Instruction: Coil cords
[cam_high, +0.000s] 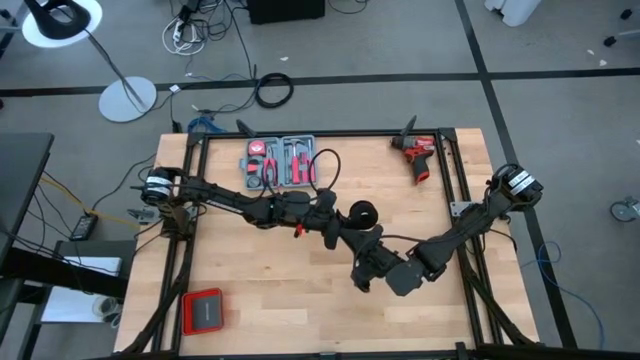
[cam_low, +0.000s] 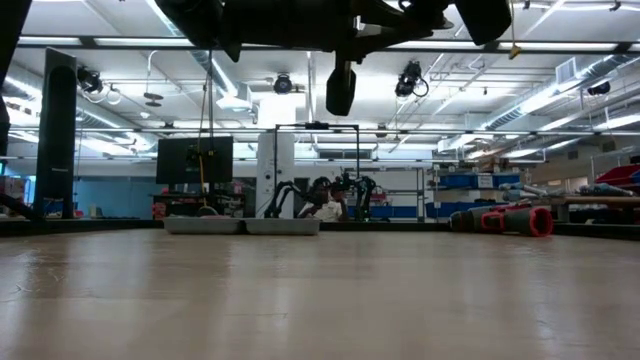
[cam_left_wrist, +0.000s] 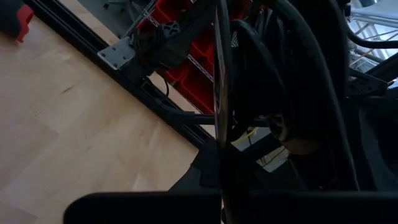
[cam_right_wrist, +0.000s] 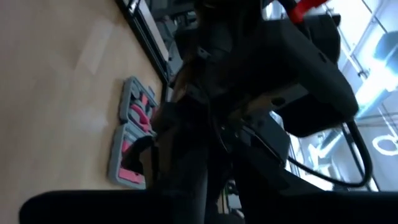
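Note:
The black cord is held off the table between my two arms near the table's middle. Some of it is wound into a small coil, and a loop of my left arm's own cable arches toward the tool case. In the left wrist view its dark turns show near the middle. My left gripper reaches in level from the left and is shut on the cord. My right gripper comes in from the right and meets it just in front of the coil. In the low view both arms hang high above the wood, with a dark piece hanging below them. My left gripper is shut on the cord and comes at it level from the table's left. In its wrist view a thin strand runs straight out from the fingers. The dark turns hide which part of the cord it has. The cord is clear of the table.
A grey tool case with pink tools lies at the far edge, and a red drill lies at the far right. A red-and-grey box sits at the near left. Black frame rails border the table. Bare wood lies near the front centre.

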